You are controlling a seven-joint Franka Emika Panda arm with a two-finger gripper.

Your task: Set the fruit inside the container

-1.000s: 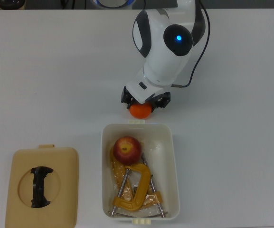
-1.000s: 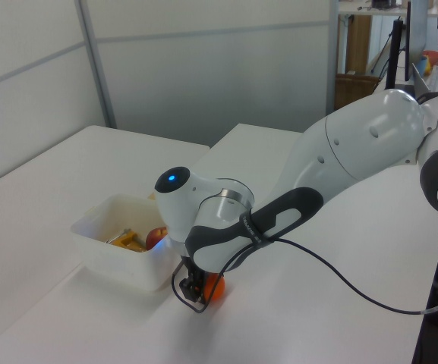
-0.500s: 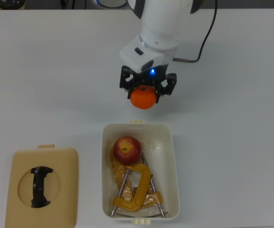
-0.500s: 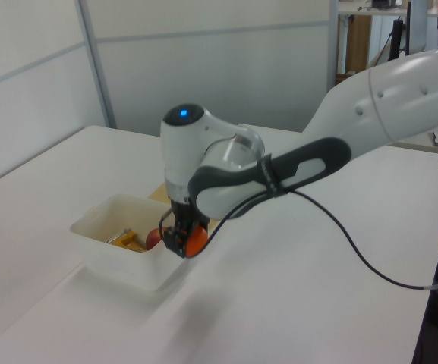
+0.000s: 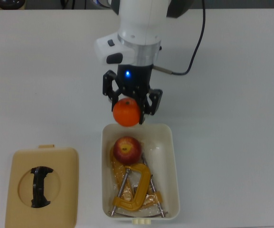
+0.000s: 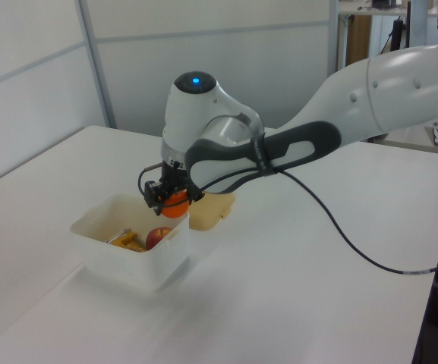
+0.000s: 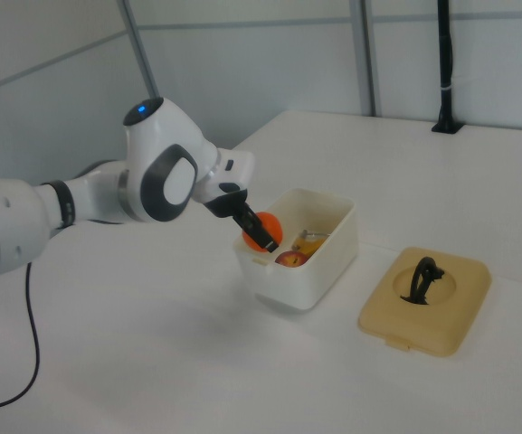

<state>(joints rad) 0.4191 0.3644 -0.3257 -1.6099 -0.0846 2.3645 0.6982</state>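
The gripper [image 5: 128, 107] is clamped on the orange [image 5: 127, 113], holding it in the air clear of the surface [image 5: 231, 118]. The tub [image 5: 173, 156] sits just below the gripper, the orange apparently hanging over the tub's near short rim. The apple [image 5: 126, 148] lies inside the tub under the gripper, beside yellow clamps [image 5: 136, 190]. The lid [image 5: 42, 186] rests well apart, towards the top view's lower left.

Glossy white plastic arm shell [image 5: 137, 28]; smooth cream plastic container [image 5: 174, 166]; matt tan lid [image 5: 42, 186]; painted metal clamps [image 5: 136, 187]; matt white table [image 5: 241, 118].
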